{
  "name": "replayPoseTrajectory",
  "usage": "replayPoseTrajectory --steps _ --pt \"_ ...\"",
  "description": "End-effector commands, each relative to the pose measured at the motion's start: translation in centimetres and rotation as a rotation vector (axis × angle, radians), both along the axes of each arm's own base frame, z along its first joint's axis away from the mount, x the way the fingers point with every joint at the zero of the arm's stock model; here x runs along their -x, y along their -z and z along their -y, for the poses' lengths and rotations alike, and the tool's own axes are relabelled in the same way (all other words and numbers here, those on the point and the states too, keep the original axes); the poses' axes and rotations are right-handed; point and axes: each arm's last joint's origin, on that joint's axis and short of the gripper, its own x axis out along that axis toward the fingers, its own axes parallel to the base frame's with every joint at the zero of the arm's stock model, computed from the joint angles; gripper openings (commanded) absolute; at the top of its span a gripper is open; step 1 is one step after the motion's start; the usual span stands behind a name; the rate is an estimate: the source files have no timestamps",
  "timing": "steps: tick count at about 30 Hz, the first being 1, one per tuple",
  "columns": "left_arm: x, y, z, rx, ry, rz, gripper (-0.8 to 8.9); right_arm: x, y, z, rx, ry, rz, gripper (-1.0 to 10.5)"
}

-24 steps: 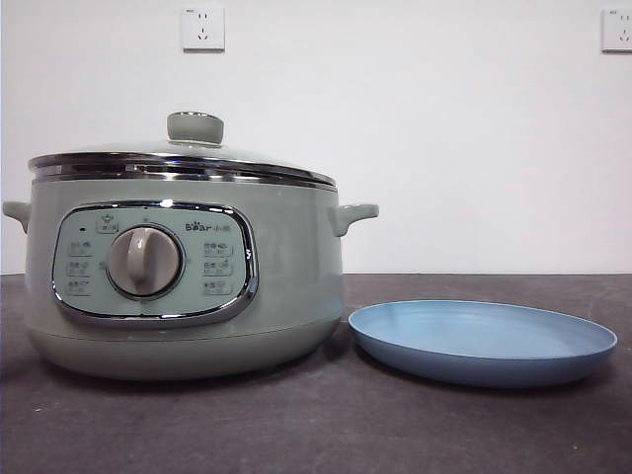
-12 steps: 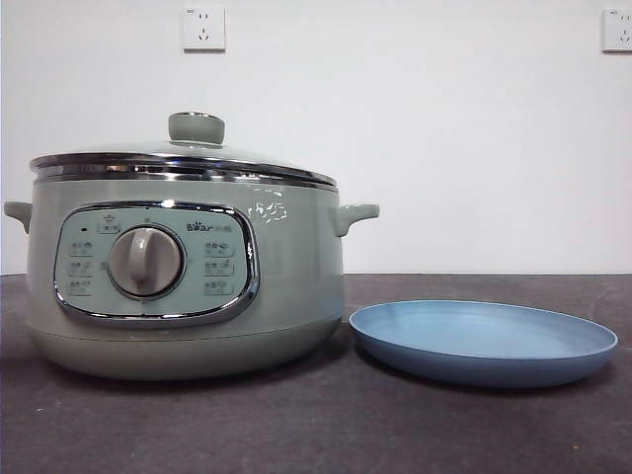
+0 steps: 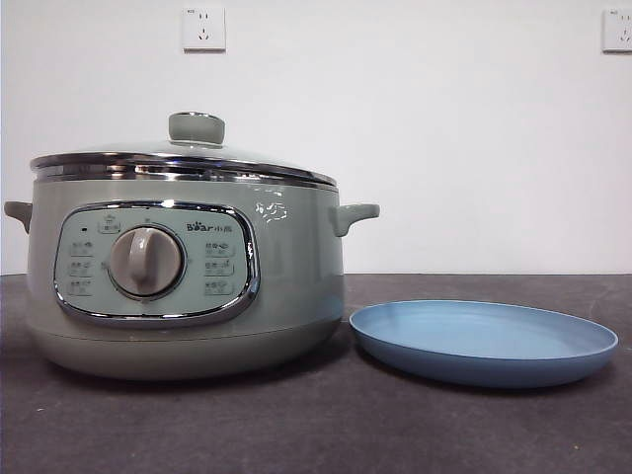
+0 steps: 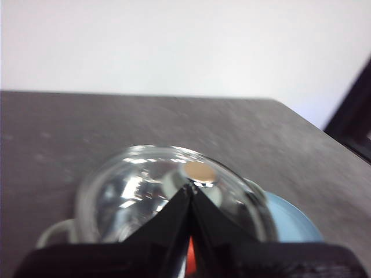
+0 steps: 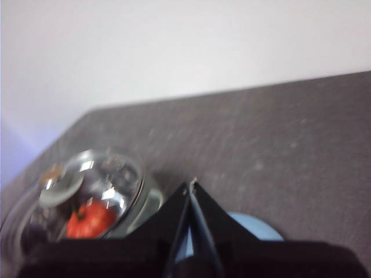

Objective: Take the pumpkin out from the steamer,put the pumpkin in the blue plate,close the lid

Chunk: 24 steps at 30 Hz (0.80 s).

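The sage-green steamer (image 3: 188,286) stands at the left of the table with the glass lid (image 3: 183,160) closed on it, its green knob (image 3: 196,127) on top. The blue plate (image 3: 483,341) lies empty to its right. The pumpkin (image 5: 90,219) shows orange-red through the glass lid (image 5: 87,191) in the right wrist view. My left gripper (image 4: 191,186) is shut and hovers high in front of the steamer. My right gripper (image 5: 191,184) is shut and hovers above the table, beside the blue plate (image 5: 255,227). Neither arm shows in the front view.
The dark grey table (image 3: 326,425) runs to a white wall with two sockets (image 3: 203,28). The table's edge and a dark frame (image 4: 353,119) show in the left wrist view.
The steamer appears a few pixels further right than one second ago. Small reflections have appeared on its wall near the lid's rim. The plate has not moved.
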Motion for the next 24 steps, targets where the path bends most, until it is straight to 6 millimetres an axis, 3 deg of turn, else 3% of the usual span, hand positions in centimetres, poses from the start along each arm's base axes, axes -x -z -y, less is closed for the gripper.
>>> replayPoseTrajectory --steps 1,3,5,6,8,10,17,24 --pt "-0.6 -0.6 0.2 -0.034 0.076 -0.028 -0.05 -0.7 -1.0 -0.2 0.095 -0.079 -0.026 0.0" --pt "-1.0 -0.9 0.3 -0.038 0.089 -0.061 -0.03 -1.3 -1.3 -0.4 0.102 -0.111 -0.066 0.1" --pt "-1.4 -1.1 0.3 -0.052 0.096 -0.071 0.18 -2.0 -1.6 -0.6 0.103 -0.129 -0.090 1.2" --pt "-1.5 -1.1 0.4 -0.053 0.098 -0.074 0.66 -2.3 -1.6 -0.6 0.104 -0.133 -0.095 2.0" --pt "-1.6 -1.1 0.4 -0.054 0.094 -0.073 2.69 -2.8 -1.4 -0.7 0.105 -0.130 -0.107 3.7" --pt "-1.6 -1.1 0.4 -0.053 0.088 -0.069 4.14 -3.3 -1.2 -0.7 0.104 -0.129 -0.127 4.4" --pt "-2.3 -1.3 0.6 -0.051 0.085 -0.045 4.09 -4.2 -0.6 -0.9 0.094 -0.126 -0.172 4.4" --pt "-5.2 -2.3 2.5 -0.129 0.087 -0.064 4.09 -4.2 -0.5 -0.9 0.092 -0.126 -0.180 4.4"
